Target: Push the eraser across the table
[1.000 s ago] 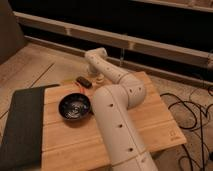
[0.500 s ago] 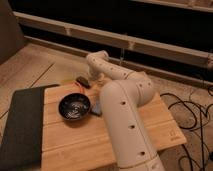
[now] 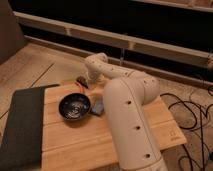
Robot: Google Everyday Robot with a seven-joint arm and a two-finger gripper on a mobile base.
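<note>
- one gripper (image 3: 86, 82), fingers' state not discernible, is reaching to the table's (image 3: 75, 145) far edge.
- one small brown-red object (image 3: 81, 81), possibly the eraser, is lying there.
- one dark bowl (image 3: 75, 106) is sitting nearby.
- one dark grey mat (image 3: 22, 125) is lying left.

The robot's arm (image 3: 131, 120) is a thick, cream-white tube of smooth rounded segments, with small dark round holes dotted along its length. Its gripper (image 3: 85, 82), a small cream-white piece, sits left of the frame's centre.
</note>
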